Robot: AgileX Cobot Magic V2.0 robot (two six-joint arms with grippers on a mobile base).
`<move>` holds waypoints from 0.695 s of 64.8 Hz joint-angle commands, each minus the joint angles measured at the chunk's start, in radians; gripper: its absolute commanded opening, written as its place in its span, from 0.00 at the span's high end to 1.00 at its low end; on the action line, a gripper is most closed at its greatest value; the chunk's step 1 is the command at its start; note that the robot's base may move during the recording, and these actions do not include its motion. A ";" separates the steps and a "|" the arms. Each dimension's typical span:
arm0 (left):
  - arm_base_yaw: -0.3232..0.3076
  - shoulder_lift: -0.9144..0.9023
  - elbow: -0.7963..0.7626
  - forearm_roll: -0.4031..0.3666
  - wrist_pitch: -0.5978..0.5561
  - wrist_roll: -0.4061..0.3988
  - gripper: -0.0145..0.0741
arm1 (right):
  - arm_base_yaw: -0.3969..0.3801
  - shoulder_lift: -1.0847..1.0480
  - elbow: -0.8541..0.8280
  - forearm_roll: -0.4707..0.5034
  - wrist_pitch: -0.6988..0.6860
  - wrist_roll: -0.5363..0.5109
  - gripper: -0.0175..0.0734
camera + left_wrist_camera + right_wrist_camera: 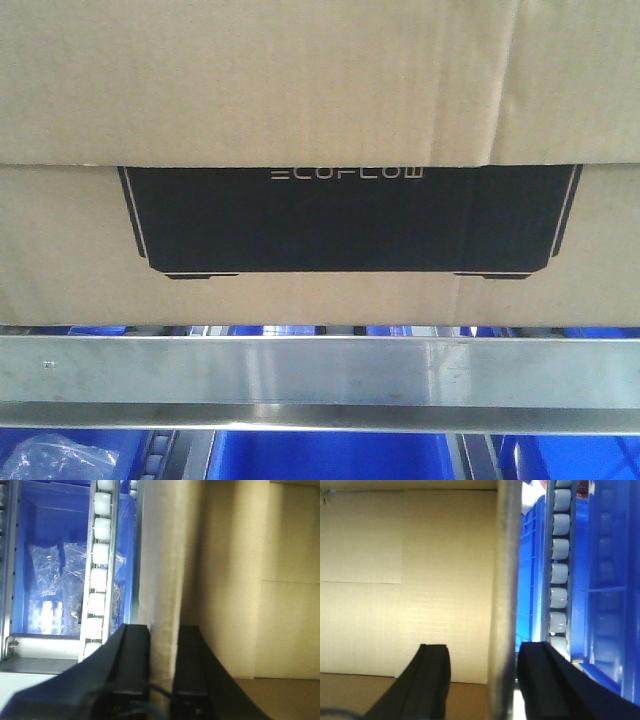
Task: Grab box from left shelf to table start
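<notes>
Box point(300, 90) fills the front cam, black ECOFLOW panel point(345, 220) facing us, upper cardboard layer overhanging it. It's on the left shelf point(320, 375), bottom edge just above the silver front rail point(150, 380); blue bins point(330, 455) show below & behind. Left gripper point(163, 632): black fingers pressed tight either side of a box side wall, clamped on cardboard. Beside it, white roller track point(100, 555) and clear bags point(50, 570) in one of the bins. Right gripper point(483, 647) straddles the opp. wall, jaws apart: inner finger point(432, 680) clear of the wall, outer one against it.
</notes>
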 commanded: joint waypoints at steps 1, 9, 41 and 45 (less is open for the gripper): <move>-0.001 -0.031 -0.032 -0.006 -0.047 -0.008 0.95 | 0.004 -0.016 -0.037 0.001 -0.057 0.021 0.34; -0.001 -0.031 -0.032 -0.006 -0.047 -0.008 0.95 | 0.004 -0.007 -0.037 0.001 -0.057 0.023 0.34; -0.001 -0.031 -0.032 -0.006 -0.047 -0.008 0.95 | 0.004 -0.006 -0.037 0.001 -0.063 0.023 0.54; -0.001 -0.031 -0.032 -0.006 -0.047 -0.008 0.95 | 0.004 -0.006 -0.037 0.001 -0.063 0.023 0.63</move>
